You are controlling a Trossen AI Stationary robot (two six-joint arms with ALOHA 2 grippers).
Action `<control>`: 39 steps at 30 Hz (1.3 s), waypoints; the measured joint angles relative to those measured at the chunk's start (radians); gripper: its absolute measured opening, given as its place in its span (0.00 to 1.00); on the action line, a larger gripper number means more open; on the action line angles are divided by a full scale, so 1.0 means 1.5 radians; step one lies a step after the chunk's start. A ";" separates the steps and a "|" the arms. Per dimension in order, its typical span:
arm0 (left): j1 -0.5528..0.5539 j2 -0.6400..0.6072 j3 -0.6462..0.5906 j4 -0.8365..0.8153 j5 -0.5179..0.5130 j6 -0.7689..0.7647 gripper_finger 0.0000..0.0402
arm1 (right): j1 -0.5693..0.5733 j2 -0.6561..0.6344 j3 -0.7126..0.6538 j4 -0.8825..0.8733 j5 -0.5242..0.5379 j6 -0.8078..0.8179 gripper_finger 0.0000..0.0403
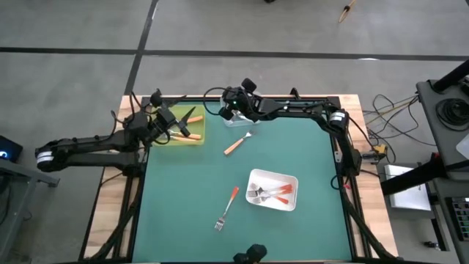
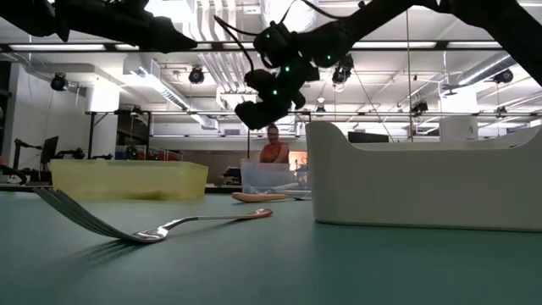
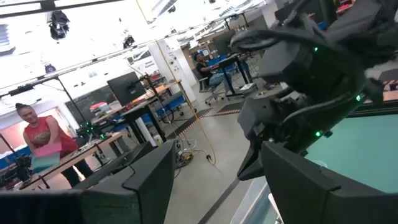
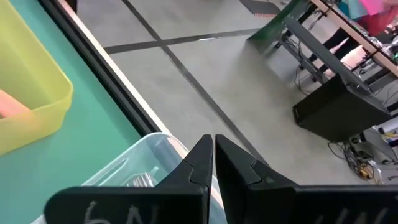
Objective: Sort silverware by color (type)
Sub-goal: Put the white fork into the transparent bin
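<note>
- The green table point(image 1: 293, 147) carries three trays: a yellow tray point(image 1: 192, 136) at the far left, a clear tray point(image 4: 146, 162) at the far middle, and a white tray point(image 1: 256, 178) nearer the front.
- My left claw point(image 1: 178, 125) hangs over the yellow tray with its fingers spread and nothing between them. My right claw point(image 4: 213, 163) is above the clear tray, pinched tight on nothing.
- Sorted so far: orange-handled forks point(image 1: 192, 133) lie in the yellow tray, and red-handled forks point(image 1: 275, 192) in the white one. Something silvery shows in the clear tray, but I cannot tell what.
- Still loose on the mat are a tan-handled fork point(image 1: 236, 144) near the clear tray and a red-handled fork point(image 1: 226, 208) toward the front, well apart from each other.
- I judge these forks light, stiff and thin. The metal heads look slick and lie almost flat, so I would take the thicker plastic handle near its middle and pinch across it. The tines could catch on a tray wall.
</note>
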 joint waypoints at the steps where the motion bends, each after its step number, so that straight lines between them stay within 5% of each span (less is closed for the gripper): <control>1: 0.000 0.000 0.000 0.000 0.000 0.000 0.55 | 0.002 -0.003 0.008 -0.017 0.000 0.000 0.02; 5: 0.000 0.000 0.000 -0.001 0.000 0.000 0.55 | 0.005 -0.011 0.069 -0.143 -0.042 0.033 0.02; 10: 0.000 0.000 0.000 -0.001 0.000 0.003 0.55 | -0.035 -0.007 0.179 -0.331 -0.219 0.055 0.02; 16: 0.000 0.000 0.000 -0.005 0.000 0.006 0.55 | -0.095 0.006 0.239 -0.453 -0.378 -0.125 0.02; 22: 0.001 0.005 0.000 -0.005 0.000 0.015 0.55 | -0.120 0.032 0.238 -0.492 -0.388 -0.356 0.02; 39: 0.013 0.029 0.000 -0.002 0.000 0.036 0.55 | -0.132 0.137 0.249 -0.511 -0.402 -0.430 0.02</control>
